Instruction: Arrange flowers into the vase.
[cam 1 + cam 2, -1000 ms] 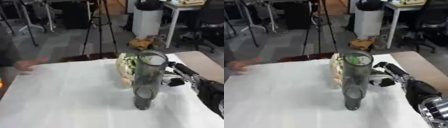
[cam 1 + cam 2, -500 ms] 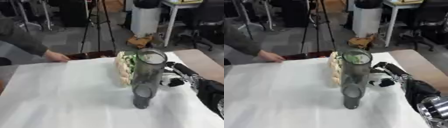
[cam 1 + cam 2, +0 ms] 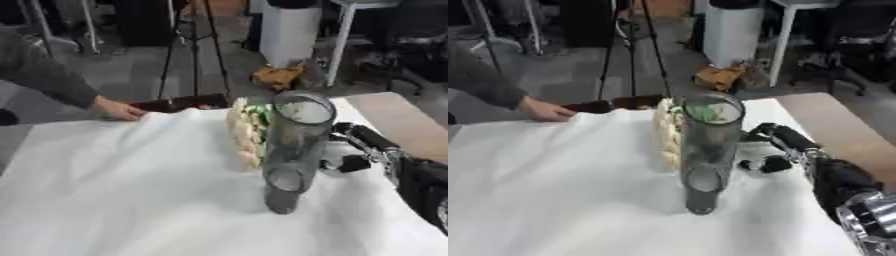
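The vase, a tall clear cylinder, stands upright near the middle of the white-covered desk. Just behind it and to its left lies the bunch of flowers: pale cream blooms in a row, with green leaves showing at the far end, close to the vase's rim. No flower is in the vase yet.

The right hand reaches in from the right, low over the desk, beside and behind the vase. Its fingers appear to bend toward the stems, but the vase hides the tips, so I cannot tell whether it has hold of anything. The left hand is out of sight.

The step looks like picking up the flowers. To do it well, the hand should close on the stems rather than the blooms, since the heads will likely crush or shed. It should also keep its wrist clear of the vase, which is narrow and tall and may tip if knocked. Once lifted, the stems should hang straight above the opening before going down.

A person's hand rests on the desk's far edge, well apart from the flowers.
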Controlling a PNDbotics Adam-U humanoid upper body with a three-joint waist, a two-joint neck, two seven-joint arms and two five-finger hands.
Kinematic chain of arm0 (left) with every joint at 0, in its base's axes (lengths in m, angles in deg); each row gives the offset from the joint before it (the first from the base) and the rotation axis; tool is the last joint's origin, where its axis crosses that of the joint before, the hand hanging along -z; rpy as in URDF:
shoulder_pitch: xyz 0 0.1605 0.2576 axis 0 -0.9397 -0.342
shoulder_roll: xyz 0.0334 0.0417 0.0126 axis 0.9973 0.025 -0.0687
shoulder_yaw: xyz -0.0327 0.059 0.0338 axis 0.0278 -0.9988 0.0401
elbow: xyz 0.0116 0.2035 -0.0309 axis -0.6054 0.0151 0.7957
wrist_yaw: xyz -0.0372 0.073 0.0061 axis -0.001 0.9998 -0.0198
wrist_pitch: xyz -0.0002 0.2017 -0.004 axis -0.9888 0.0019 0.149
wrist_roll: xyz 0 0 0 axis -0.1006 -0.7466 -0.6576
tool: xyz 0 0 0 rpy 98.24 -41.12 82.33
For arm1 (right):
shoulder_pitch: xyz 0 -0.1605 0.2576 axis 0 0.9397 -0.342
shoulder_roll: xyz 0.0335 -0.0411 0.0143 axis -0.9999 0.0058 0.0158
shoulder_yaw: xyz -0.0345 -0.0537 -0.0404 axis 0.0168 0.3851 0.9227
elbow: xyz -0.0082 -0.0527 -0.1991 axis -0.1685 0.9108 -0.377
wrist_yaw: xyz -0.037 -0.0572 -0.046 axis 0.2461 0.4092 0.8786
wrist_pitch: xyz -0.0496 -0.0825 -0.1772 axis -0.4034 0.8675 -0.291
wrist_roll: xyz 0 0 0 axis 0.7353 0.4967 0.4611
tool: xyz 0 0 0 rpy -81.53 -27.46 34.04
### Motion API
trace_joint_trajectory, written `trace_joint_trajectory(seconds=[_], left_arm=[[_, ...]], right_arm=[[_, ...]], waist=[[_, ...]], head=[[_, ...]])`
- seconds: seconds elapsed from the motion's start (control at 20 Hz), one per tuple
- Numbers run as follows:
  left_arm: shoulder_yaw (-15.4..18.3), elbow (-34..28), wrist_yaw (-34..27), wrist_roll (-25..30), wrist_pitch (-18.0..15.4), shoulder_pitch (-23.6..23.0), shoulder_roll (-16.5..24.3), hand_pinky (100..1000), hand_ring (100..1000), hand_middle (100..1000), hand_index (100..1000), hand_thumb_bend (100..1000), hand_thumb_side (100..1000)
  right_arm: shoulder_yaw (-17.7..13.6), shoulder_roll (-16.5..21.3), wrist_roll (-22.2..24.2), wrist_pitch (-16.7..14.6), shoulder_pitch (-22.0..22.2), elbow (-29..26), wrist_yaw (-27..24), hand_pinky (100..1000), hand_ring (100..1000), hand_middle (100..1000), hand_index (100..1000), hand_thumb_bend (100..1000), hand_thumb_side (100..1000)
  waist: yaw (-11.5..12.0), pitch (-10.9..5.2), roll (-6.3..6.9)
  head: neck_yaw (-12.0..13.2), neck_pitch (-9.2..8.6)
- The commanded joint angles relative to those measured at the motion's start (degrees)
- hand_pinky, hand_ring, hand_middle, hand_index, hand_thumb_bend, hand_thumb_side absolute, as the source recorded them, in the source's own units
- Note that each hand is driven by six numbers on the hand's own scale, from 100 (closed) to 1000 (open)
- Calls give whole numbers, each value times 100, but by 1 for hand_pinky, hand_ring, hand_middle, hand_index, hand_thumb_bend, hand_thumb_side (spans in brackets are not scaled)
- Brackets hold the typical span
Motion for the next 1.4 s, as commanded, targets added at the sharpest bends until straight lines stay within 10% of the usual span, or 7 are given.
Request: trace_joint_trajectory(seconds=[0.05, 0.35, 0.8, 1.0, 1.2, 1.4], left_arm=[[31, -55, -11, -11, -7, 19, 37, 566, 477, 532, 928, 703, 803], [26, -33, -26, -3, -18, 16, 25, 567, 476, 532, 929, 704, 804], [28, -18, -37, -4, -27, 8, 18, 567, 476, 532, 929, 704, 804], [18, -2, -43, 6, -31, 12, 0, 567, 477, 532, 931, 706, 805], [13, 11, -46, 14, -39, 12, -9, 567, 477, 532, 931, 706, 806], [16, 14, -50, 13, -39, 5, -12, 567, 477, 532, 931, 707, 806]], right_arm=[[0, 270, -722, -626, -82, -31, 67, 729, 761, 739, 819, 569, 500], [20, 229, -396, -555, 34, -31, 116, 556, 674, 671, 772, 506, 456], [-58, 211, 454, -581, 52, -31, -137, 545, 669, 663, 762, 500, 440], [-56, 183, 781, -681, 3, -31, -318, 303, 486, 572, 746, 515, 482], [-68, 183, 893, -645, -29, -31, -573, 621, 775, 765, 837, 543, 546], [-76, 182, 708, -583, -66, -47, -836, 664, 804, 780, 851, 579, 562]], waist=[[4, 29, 27], [10, 50, 19], [0, 52, 21], [-38, 59, 0], [-35, 58, -2], [-19, 53, 11]], head=[[-13, -18], [12, -45], [7, -40], [-49, -52], [-61, -71], [-77, -70]])
